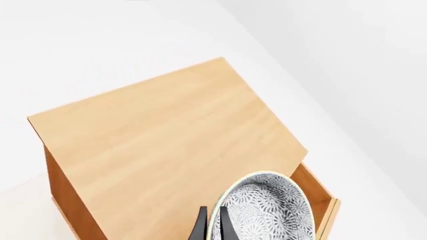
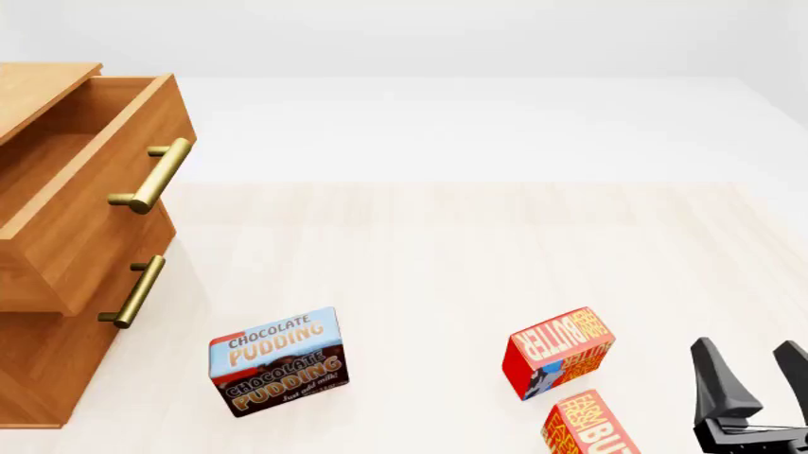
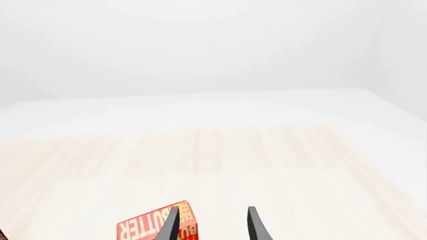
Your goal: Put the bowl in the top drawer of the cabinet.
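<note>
The top drawer (image 2: 89,180) stands open from above; table (image 2: 442,255) beyond the boxes looks unobstructed.

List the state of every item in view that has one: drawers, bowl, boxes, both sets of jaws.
top drawer: pulled open
lower drawer: closed
bowl: gripped at its rim, over the open drawer
left gripper: jaws shut on bowl
right gripper: jaws open, empty
pudding box: upright
butter boxes: tipped

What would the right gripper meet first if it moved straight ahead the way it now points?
Probably nothing soon: the open right gripper points across bare table. The red butter box lies just beside its line, though depth is unclear.
</note>
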